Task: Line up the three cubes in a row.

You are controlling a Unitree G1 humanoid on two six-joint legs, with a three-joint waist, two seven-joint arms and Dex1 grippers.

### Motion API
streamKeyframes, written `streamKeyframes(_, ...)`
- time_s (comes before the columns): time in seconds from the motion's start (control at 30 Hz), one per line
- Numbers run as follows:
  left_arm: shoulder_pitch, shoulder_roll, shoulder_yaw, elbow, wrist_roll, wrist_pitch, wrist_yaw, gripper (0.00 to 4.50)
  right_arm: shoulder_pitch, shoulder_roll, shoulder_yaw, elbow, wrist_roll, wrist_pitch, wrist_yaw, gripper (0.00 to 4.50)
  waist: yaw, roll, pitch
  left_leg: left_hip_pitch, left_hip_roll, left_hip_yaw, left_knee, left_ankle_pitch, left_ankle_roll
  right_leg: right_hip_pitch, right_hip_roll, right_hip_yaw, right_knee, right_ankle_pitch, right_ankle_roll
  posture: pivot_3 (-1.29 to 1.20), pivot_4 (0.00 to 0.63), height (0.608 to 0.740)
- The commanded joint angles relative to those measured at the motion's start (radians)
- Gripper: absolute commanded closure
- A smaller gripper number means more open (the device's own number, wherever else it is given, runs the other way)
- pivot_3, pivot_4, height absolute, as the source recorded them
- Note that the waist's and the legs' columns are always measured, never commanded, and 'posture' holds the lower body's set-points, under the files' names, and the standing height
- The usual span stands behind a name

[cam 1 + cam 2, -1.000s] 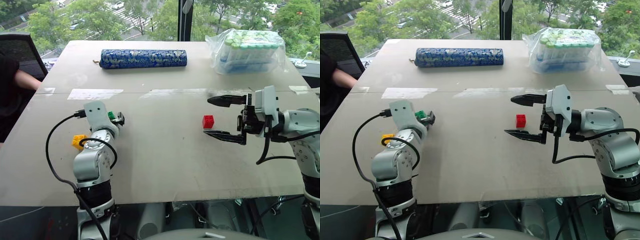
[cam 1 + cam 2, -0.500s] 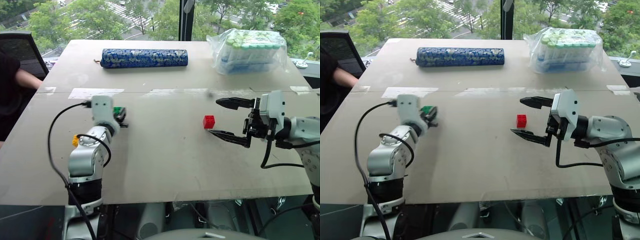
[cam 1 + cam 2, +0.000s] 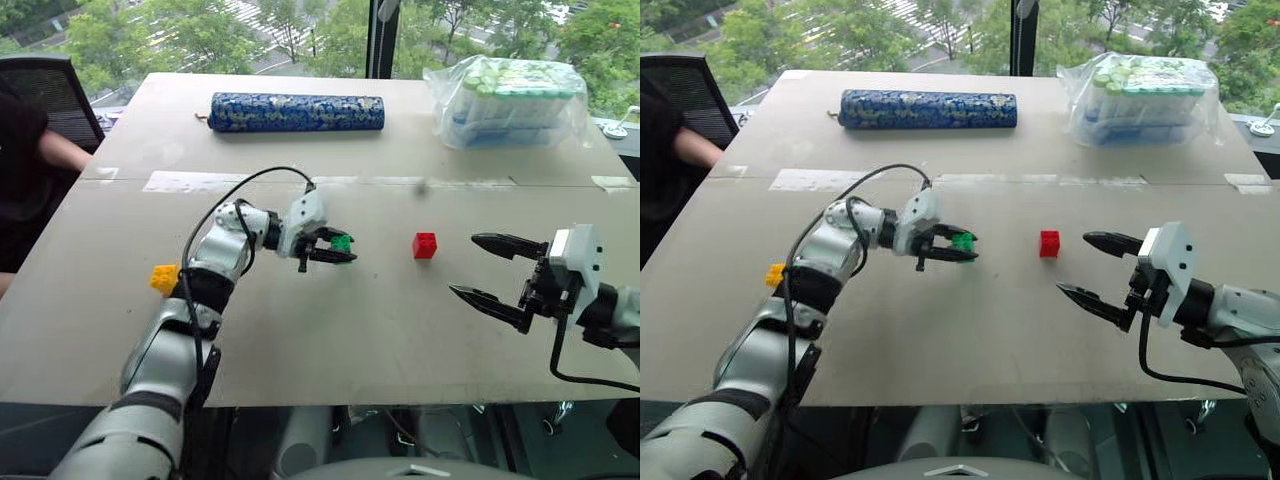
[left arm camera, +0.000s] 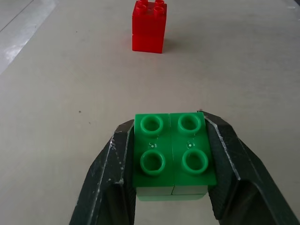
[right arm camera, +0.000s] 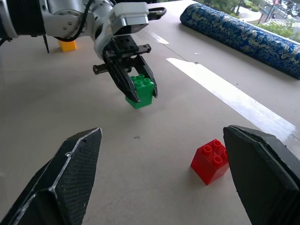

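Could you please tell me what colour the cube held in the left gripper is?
Green; the green cube shows best in the left wrist view.

The left tool (image 3: 335, 250) carried the green cube (image 3: 342, 242) toward the red cube (image 3: 424, 245).

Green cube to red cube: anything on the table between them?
Nothing. In the left wrist view, bare tabletop runs from the green cube, clamped in the left end effector, to the red cube. The eye views agree.
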Motion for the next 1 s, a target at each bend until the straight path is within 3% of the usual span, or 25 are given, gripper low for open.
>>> streamKeyframes(0.03,-0.066,-0.040,0.003,0.134,0.045,-0.114,-0.020,3.20,0.022,-0.017,-0.051,-0.054,0.022,0.004,-0.023,0.21,-0.006,0.000,0.000,-0.001,0.000,0.000,0.001,-0.001,0.002,0.000,0.000,0.000,0.000,0.002,0.004,0.00,0.150,0.740)
streamKeyframes(0.37,-0.177,-0.136,0.025,0.331,0.135,-0.242,0.031,3.20,0.077,-0.028,-0.088,-0.089,0.048,0.020,-0.060,0.21,-0.002,-0.002,0.001,-0.001,0.000,0.000,0.004,-0.002,0.004,0.002,0.001,-0.001,-0.001,0.003,0.009,0.00,0.150,0.740)
streamKeyframes(0.9,-0.210,-0.173,0.067,0.392,0.186,-0.225,0.059,3.20,0.161,-0.036,-0.123,-0.102,0.045,0.011,-0.062,0.21,-0.004,-0.002,0.001,-0.001,0.000,-0.001,0.006,-0.002,0.004,0.002,0.002,-0.001,-0.001,0.004,0.011,0.00,0.150,0.740)
streamKeyframes(0.93,-0.209,-0.173,0.071,0.390,0.185,-0.225,0.059,2.18,0.162,-0.036,-0.123,-0.103,0.047,0.011,-0.062,0.21,-0.004,-0.002,0.001,-0.001,0.000,-0.001,0.006,-0.002,0.004,0.002,0.002,-0.001,-0.001,0.004,0.011,0.00,0.150,0.740)
streamKeyframes(1.0,-0.208,-0.172,0.086,0.378,0.170,-0.221,0.045,1.31,0.164,-0.036,-0.125,-0.103,0.049,0.010,-0.060,0.21,-0.004,-0.002,0.001,-0.001,0.000,-0.001,0.006,-0.002,0.004,0.002,0.002,-0.001,-0.001,0.004,0.011,0.00,0.150,0.740)
